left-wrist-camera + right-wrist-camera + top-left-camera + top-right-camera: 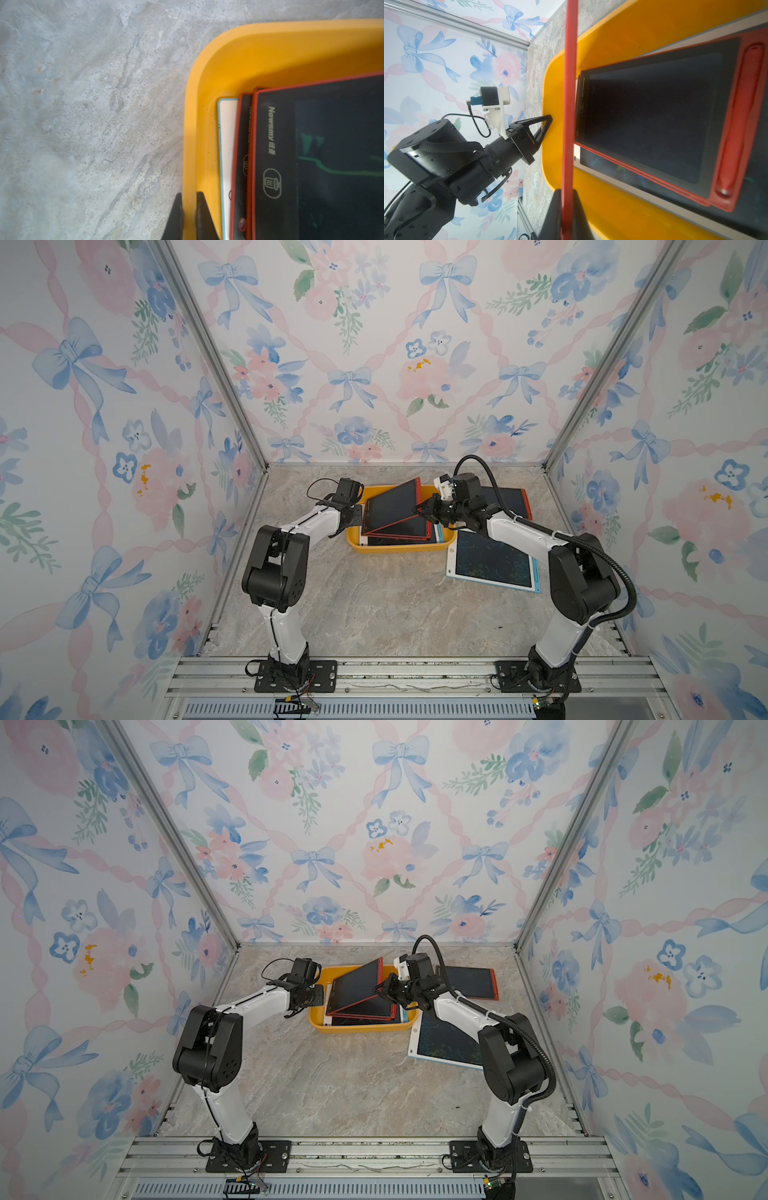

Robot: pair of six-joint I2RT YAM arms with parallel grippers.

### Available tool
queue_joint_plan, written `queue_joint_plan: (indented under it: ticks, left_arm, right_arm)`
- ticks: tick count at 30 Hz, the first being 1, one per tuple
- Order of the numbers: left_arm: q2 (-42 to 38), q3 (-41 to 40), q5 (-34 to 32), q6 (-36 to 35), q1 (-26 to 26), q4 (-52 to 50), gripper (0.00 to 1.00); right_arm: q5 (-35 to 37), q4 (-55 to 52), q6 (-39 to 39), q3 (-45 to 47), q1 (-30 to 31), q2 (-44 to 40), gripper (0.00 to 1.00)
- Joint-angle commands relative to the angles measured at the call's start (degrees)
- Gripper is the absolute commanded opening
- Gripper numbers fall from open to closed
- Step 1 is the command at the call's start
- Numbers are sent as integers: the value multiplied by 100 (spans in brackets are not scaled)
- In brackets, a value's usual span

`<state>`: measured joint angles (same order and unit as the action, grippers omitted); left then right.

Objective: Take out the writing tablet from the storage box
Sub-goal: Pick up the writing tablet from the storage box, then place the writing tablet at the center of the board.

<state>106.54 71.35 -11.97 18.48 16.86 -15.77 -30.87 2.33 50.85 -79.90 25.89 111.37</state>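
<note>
The yellow storage box (399, 548) (361, 1028) sits at the back middle of the table, with several tablets stacked in it. A red-framed writing tablet (392, 506) (358, 986) is tilted, its right edge raised above the stack. My right gripper (422, 510) (568, 191) is shut on that raised edge, which shows edge-on as a red strip (571, 83). My left gripper (353, 516) (189, 195) is shut on the box's left rim (270, 27), one finger outside the wall and one inside. Below lie another red tablet (654, 114) and a white, blue-edged one (227, 145).
A white, blue-edged tablet (492, 562) (444, 1040) lies flat on the table just right of the box, partly under my right arm. A red tablet (509, 499) (473, 982) lies at the back right. Floral walls close in three sides.
</note>
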Motion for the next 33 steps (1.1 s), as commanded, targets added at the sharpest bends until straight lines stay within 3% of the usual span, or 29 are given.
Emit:
queue_joint_plan:
  ticks: [1,12,23,33]
  left_arm:
    - [-55,-49,364,-29,46,-269,6]
    - [-50,-59,341,-35,50,-266,3]
    - [-28,-51,365,-34,46,-269,3]
    - [-28,-60,350,-54,61,-268,2]
  right_arm:
    - [-121,172,-16,68,-106,-265,2]
    - [-385,169,144,369,-385,-862,2]
    - [-887,-287,209,1038,-973,-2145,1]
    - [-1286,-1375,-1,1467,-1297,-3250,1]
